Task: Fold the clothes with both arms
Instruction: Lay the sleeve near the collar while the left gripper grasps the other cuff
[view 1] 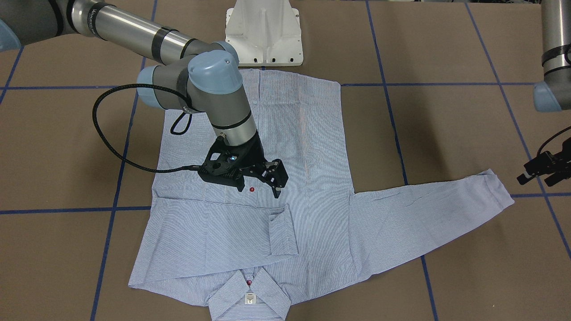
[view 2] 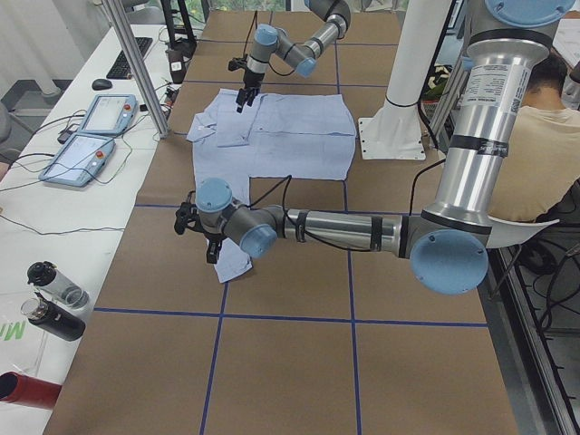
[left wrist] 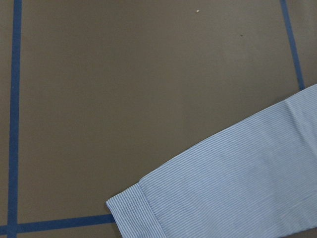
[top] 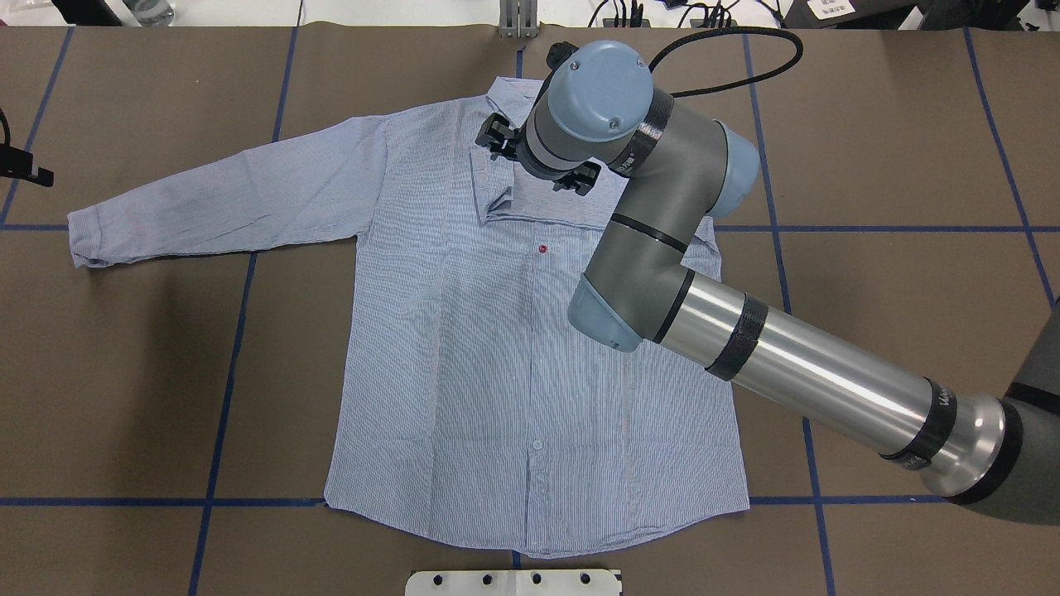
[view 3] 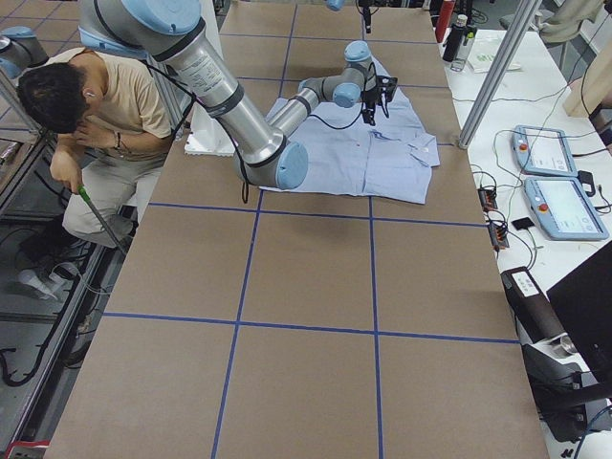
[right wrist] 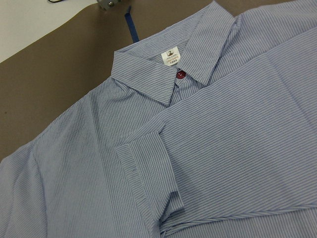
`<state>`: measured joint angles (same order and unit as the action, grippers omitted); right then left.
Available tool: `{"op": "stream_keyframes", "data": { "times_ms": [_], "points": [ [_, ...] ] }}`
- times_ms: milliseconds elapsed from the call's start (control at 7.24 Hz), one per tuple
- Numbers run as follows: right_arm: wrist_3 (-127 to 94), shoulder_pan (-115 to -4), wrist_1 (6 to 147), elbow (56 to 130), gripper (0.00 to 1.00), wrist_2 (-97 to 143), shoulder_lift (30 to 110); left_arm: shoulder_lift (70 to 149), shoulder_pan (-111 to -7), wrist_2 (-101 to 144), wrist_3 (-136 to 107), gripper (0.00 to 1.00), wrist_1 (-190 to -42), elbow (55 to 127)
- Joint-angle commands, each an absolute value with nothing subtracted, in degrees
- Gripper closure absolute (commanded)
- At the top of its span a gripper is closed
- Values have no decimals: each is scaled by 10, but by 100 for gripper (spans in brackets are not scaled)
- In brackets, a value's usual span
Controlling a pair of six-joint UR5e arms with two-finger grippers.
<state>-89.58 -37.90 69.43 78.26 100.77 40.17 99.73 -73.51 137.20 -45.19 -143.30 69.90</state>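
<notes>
- My right gripper (view 1: 260,188) hangs over the shirt (view 1: 312,147) front, jaws apart, holding nothing.
- My left gripper (view 1: 542,173): jaws apart; the outstretched sleeve cuff (view 1: 496,187) lies near it.

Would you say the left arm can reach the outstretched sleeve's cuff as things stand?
Probably yes: the left gripper hangs close beside the cuff, bare table lies around it, and the right gripper is away over the shirt body.
</notes>
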Motion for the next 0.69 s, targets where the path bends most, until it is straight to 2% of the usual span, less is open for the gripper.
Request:
{"op": "stream_keyframes", "data": {
  "times_ms": [0,276,553],
  "points": [
    [-895,-383,694,791,0,1008,408,968,-723,1373,-542,8,-1522,674],
    [-889,-397,694,841,0,1010,459,967,-689,1372,-633,19,-1559,672],
    [-888,-399,695,853,0,1009,469,957,-664,1372,-669,33,-1560,671]
  ]
}}
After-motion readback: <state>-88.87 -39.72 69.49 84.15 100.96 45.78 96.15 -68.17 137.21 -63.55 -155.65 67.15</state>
